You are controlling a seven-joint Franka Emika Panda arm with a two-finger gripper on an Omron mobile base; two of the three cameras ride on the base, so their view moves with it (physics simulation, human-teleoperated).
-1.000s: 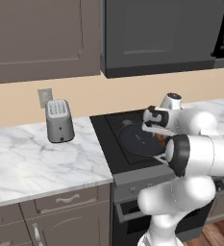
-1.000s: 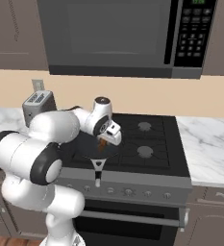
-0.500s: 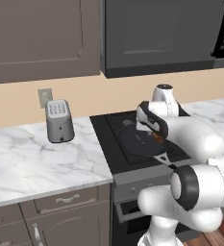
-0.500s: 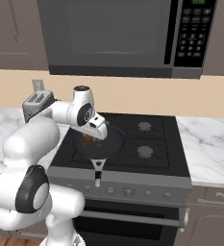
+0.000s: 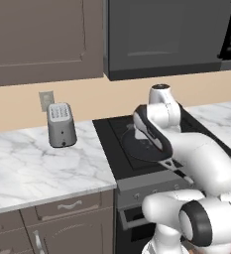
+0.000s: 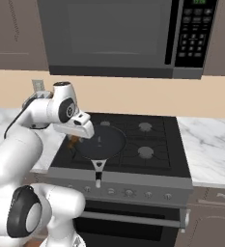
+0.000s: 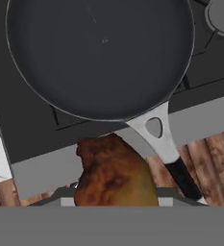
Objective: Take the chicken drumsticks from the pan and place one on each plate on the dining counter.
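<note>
My gripper [image 6: 74, 140] is shut on one orange-brown chicken drumstick [image 6: 73, 142], held just past the left rim of the pan [image 6: 102, 143] above the stove's front left part. In the hand view the drumstick [image 7: 114, 175] sits low in the frame, over the stove's front edge. The round dark pan [image 7: 101, 53] lies beyond it with nothing inside, its handle [image 7: 167, 146] pointing toward the floor side. In the left base view the arm covers part of the pan [image 5: 139, 146]. The plates and the dining counter are out of view.
The black stove [image 6: 143, 140] sits between marble counters [image 5: 37, 163] [image 6: 211, 149]. A grey toaster [image 5: 61, 125] stands at the back of the left counter. A microwave [image 6: 119, 36] hangs over the stove. Wooden floor [image 7: 214, 158] shows below the stove front.
The arm has swung to the left with the drumstick in its grip, from over the middle of the pan to beyond its left rim. The pan has not moved.
</note>
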